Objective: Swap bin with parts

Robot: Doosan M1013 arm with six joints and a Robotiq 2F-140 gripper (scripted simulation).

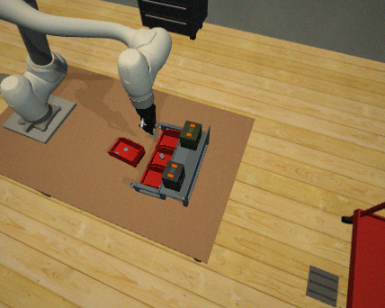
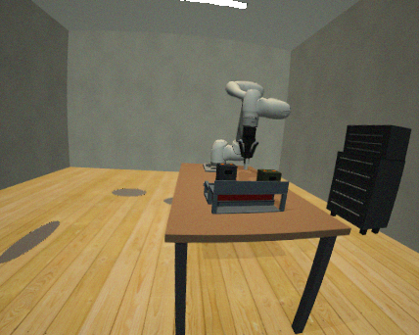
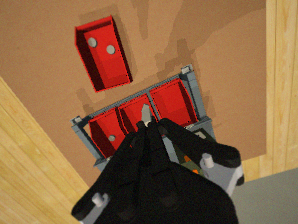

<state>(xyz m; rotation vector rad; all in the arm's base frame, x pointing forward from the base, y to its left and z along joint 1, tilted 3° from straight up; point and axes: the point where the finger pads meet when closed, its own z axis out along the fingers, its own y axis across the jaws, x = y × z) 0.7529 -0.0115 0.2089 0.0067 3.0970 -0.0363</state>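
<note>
From my station, the closed fingers of the gripper [image 1: 154, 133] [image 2: 247, 167] [image 3: 146, 118] have hold of nothing, their tips above table height near the front of the shelf [image 1: 188, 158] [image 2: 251, 187] [image 3: 198, 97]. I judge the empty bin [image 1: 169, 139] [image 3: 172, 102] to be the one at the green box's [image 1: 191, 135] [image 2: 268, 175] end, just shelfward of the tips in the top view, its long axis running front to back. The bin with parts [image 1: 124, 156] [image 3: 103, 65] sits on the table [image 1: 181, 225] [image 2: 251, 227] [image 3: 240, 55] before the shelf, so I'd open up and line the grip to that axis first.
</note>
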